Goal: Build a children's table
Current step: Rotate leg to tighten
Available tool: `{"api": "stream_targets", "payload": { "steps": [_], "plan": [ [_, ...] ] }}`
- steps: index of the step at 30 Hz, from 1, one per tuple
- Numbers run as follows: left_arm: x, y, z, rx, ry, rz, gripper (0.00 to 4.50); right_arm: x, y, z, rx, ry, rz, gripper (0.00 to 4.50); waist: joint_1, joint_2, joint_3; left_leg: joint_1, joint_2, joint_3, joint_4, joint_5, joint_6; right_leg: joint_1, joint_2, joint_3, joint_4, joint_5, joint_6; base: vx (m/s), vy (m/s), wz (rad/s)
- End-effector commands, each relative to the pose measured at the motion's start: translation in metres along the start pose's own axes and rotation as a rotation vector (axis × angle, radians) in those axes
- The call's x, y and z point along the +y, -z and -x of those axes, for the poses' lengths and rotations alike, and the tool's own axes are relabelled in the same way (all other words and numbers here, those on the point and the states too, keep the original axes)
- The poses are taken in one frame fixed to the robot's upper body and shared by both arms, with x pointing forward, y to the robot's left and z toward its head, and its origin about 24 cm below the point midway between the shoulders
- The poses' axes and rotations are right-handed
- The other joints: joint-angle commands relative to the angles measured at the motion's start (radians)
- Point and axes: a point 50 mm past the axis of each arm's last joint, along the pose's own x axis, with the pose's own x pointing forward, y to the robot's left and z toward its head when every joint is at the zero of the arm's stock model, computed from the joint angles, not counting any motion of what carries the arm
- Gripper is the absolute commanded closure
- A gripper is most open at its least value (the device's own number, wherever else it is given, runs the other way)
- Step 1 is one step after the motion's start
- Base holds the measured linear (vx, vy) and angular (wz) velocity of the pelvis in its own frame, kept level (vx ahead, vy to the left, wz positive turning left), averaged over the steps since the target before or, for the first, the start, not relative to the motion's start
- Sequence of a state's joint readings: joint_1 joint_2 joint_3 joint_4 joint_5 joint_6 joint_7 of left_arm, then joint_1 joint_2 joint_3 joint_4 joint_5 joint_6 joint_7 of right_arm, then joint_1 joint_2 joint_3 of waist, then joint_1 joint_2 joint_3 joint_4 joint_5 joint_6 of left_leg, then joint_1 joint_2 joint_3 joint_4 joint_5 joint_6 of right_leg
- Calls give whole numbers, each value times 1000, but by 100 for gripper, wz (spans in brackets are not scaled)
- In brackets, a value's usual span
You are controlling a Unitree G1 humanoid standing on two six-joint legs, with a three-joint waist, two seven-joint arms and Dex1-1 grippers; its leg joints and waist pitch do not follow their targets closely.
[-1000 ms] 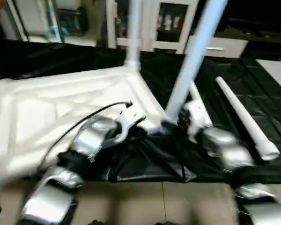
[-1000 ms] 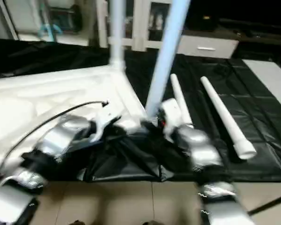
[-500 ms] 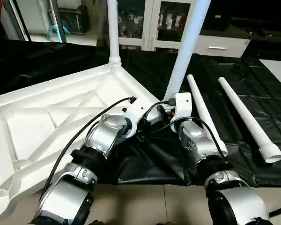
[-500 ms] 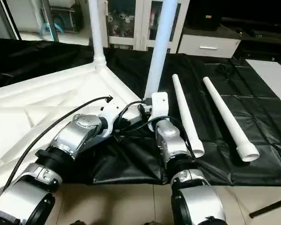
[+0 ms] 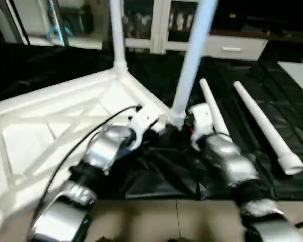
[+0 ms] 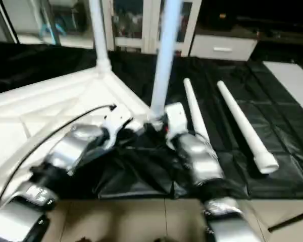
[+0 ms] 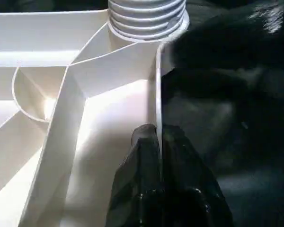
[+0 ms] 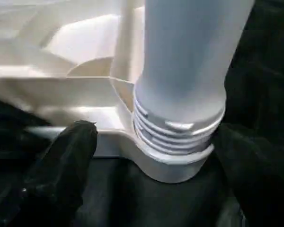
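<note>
Threads (image 8: 173, 135) half exposed: with left gripper (image 7: 157, 135) pinching tabletop (image 7: 109, 85) rim, re-close right gripper's (image 8: 154, 142) spread fingers on leg (image 8: 189, 56), twist squarely.

A black sheet (image 5: 272, 101) covers the work table before white cabinets (image 5: 156, 25).

One white tabletop (image 5: 50, 121), two upright legs (image 5: 192, 55), two loose legs (image 5: 262, 126), two hands (image 5: 156, 123).
</note>
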State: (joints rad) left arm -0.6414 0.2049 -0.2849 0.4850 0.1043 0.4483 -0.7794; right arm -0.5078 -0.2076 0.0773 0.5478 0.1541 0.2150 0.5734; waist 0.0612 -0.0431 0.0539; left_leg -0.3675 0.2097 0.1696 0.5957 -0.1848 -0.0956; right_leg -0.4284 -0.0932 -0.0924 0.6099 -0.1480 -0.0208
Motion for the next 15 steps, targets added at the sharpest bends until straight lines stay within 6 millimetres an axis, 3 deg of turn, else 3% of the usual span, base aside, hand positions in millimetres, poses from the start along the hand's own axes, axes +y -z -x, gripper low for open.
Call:
{"api": "stream_targets", "payload": {
  "steps": [1, 6, 8, 9, 10, 15],
  "plan": [
    [-18, 0, -5, -23, 148, -27, 450, 5, -16, 4, -38, -109, 45, 33, 8, -1, -74, 1, 14, 6, -64, -174, 77, 72, -46, 44, -74, -247, -178, 0, 0, 0],
    [-26, 7, 13, -9, 351, -143, 450, -7, -30, 28, -24, -247, 123, 33, 11, -3, -69, 5, 19, 2, -69, -216, 62, 66, -48, 45, -80, -320, -156, 0, 0, 0],
    [-28, 10, 18, 3, 390, -149, 450, -9, -31, 33, -10, -282, 128, 33, 18, 2, -70, 13, 20, 7, -68, -206, 53, 60, -45, 49, -75, -272, -178, 0, 0, 0],
    [-28, 11, 20, 9, 409, -149, 450, -10, -31, 35, 1, -305, 132, 33, 21, 9, -70, 13, 20, 6, -68, -206, 52, 61, -44, 49, -72, -259, -185, 0, 0, 0],
    [-29, 12, 21, 13, 422, -149, 450, -10, -31, 36, 8, -319, 137, 33, 21, 5, -69, 8, 19, 5, -69, -209, 49, 66, -45, 48, -72, -255, -184, 0, 0, 0],
    [-26, 11, 23, 25, 433, -169, 450, -9, -26, 45, 92, -454, 169, 33, 27, 2, -71, 7, 18, 5, -66, -205, 51, 68, -45, 48, -71, -249, -188, 0, 0, 0]
  ]
}}
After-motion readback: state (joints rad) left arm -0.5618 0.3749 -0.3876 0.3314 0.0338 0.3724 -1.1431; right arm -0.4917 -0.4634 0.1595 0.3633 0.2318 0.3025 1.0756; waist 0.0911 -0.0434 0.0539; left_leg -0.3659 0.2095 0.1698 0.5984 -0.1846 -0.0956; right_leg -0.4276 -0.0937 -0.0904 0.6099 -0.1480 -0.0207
